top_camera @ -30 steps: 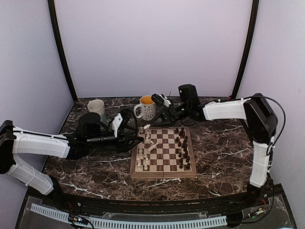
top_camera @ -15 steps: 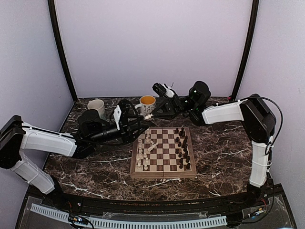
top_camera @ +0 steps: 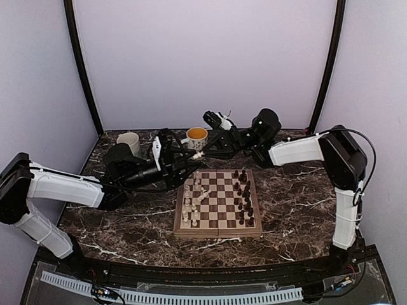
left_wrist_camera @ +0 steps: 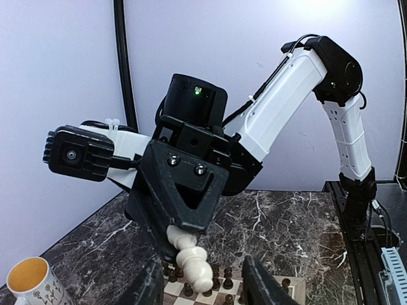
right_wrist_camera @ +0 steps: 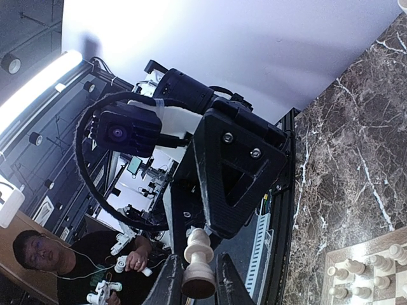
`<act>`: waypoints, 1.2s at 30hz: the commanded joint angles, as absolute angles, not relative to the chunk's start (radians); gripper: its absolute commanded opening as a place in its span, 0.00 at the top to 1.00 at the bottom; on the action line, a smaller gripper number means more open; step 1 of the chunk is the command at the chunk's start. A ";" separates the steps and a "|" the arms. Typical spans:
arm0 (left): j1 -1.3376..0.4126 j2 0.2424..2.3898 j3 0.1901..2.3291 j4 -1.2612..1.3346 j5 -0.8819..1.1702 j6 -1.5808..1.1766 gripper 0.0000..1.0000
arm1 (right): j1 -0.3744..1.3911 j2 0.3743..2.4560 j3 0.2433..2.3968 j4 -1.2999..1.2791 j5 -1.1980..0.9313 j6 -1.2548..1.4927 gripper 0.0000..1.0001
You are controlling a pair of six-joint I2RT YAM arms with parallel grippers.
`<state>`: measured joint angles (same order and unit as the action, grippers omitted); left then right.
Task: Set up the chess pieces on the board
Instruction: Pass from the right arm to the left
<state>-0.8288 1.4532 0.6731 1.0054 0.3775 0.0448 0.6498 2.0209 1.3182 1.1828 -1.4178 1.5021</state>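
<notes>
Left wrist view: we find the checked wooden chessboard (left_wrist_camera: 224,293) cut by the lower edge; overhead, its small cream and dark turned pieces (top_camera: 245,203) defy identification.

A robotics lab: plain-walled booth (top_camera: 203,63), marble table (top_camera: 299,197), seated operator (right_wrist_camera: 35,251) behind.

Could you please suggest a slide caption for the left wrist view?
Right gripper holds a cream-white chess piece in mid-air between the open fingers of the left gripper.
</notes>
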 commanded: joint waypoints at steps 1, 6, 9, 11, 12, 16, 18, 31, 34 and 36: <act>-0.833 1.452 0.703 1.045 0.369 0.052 0.58 | 0.649 2.036 1.348 1.236 -1.416 1.512 0.86; -0.833 1.453 0.703 1.046 0.359 0.046 0.68 | 0.649 2.037 1.344 1.245 -1.416 1.517 0.85; -0.833 1.457 0.707 1.044 0.352 0.045 0.72 | 0.649 2.037 1.342 1.249 -1.417 1.518 0.85; -0.833 1.461 0.710 1.045 0.351 0.043 0.74 | 0.649 2.039 1.342 1.250 -1.415 1.519 0.85; -0.833 1.464 0.712 1.045 0.350 0.042 0.75 | 0.649 2.039 1.342 1.251 -1.414 1.521 0.84; -0.833 1.473 0.721 1.043 0.332 0.035 0.77 | 0.649 2.036 1.338 1.257 -1.413 1.520 0.84; -0.833 1.476 0.722 1.047 0.320 0.034 0.75 | 0.652 2.034 1.335 1.259 -1.411 1.520 0.83; -0.833 1.480 0.736 1.023 0.306 0.032 0.77 | 0.650 2.037 1.331 1.267 -1.411 1.522 0.82; -0.833 1.478 0.740 1.010 0.303 0.032 0.80 | 0.650 2.037 1.333 1.272 -1.416 1.522 0.80; -0.833 1.471 0.752 0.982 0.302 0.028 0.83 | 0.648 2.036 1.336 1.274 -1.419 1.522 0.78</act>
<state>-0.8299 1.4815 0.7059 1.0138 0.3210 0.0399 0.6498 2.0285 1.3231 1.2213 -1.4136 1.5227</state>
